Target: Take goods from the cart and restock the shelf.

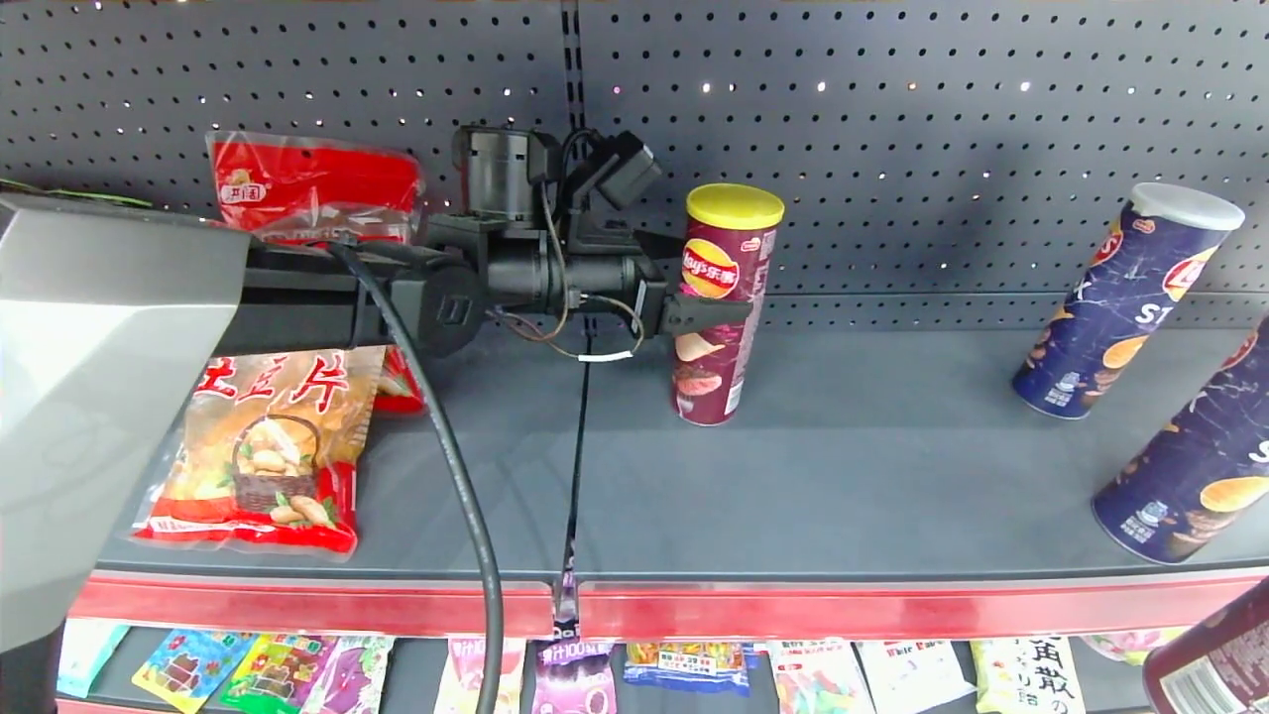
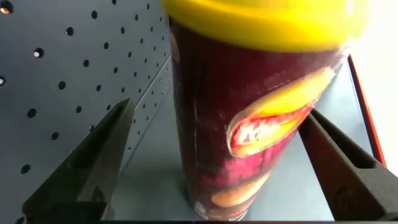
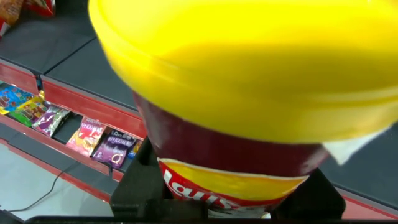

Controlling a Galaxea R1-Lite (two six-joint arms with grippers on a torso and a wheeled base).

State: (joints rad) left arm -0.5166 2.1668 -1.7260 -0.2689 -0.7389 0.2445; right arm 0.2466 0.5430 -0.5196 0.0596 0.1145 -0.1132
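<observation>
A maroon chip can [image 1: 722, 307] with a yellow lid stands upright at frame centre, on the rear half of the grey shelf [image 1: 872, 476]. A second maroon can [image 1: 1224, 645], also yellow-lidded, sits tilted at the lower right corner, in front of the shelf's red front edge.

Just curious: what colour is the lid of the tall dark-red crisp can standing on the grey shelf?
The lid is yellow; the head view shows it best.
</observation>
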